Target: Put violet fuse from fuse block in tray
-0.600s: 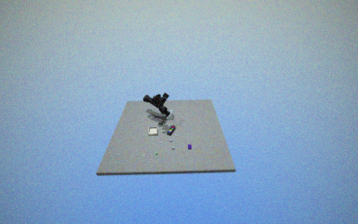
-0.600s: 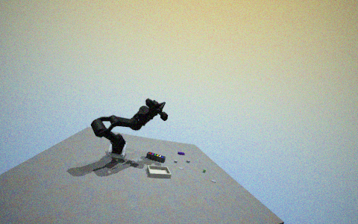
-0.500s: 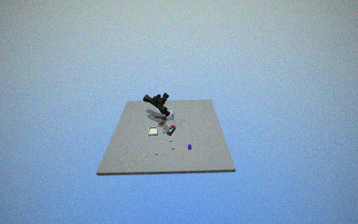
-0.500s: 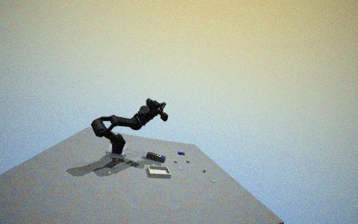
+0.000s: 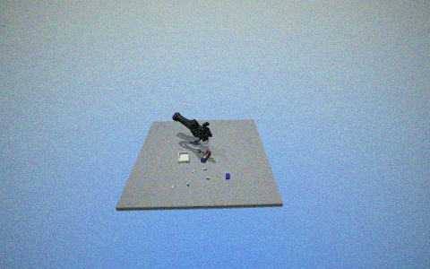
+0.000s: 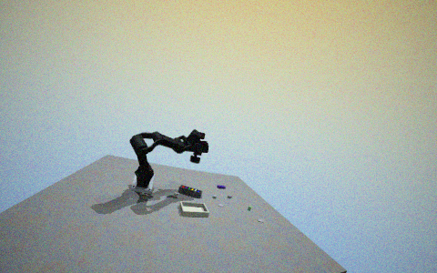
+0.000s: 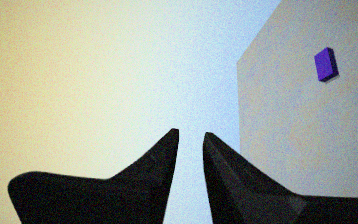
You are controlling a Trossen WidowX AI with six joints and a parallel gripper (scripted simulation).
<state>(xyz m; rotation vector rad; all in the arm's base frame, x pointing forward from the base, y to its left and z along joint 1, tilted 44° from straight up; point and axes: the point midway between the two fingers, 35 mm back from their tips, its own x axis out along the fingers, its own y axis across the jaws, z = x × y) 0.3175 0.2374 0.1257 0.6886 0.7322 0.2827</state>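
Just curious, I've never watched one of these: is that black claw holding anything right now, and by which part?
Nothing is held. The black parallel-jaw gripper hangs in the air with a narrow gap between its fingers, and only background shows through it.
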